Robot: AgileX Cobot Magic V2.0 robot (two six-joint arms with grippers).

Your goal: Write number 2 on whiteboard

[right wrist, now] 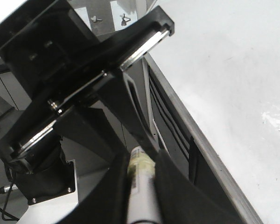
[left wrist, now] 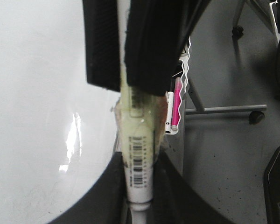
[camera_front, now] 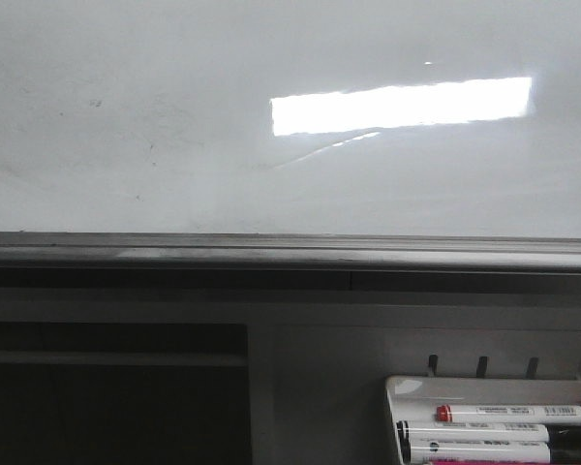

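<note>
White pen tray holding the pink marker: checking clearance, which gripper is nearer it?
Left, apparently: left gripper sits beside the white pen tray; right gripper sees glossy whiteboard, no tray.

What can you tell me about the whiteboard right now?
The large glossy white whiteboard fills the upper part of the front view, with a grey metal edge along its lower side. Its surface shows faint grey smudges and small dark specks toward the left, plus a bright rectangular glare toward the right. No marker stroke is visible on it, so the number is not yet written. Nothing is seen touching its surface. A small white pen tray with markers sits below its edge.
</note>
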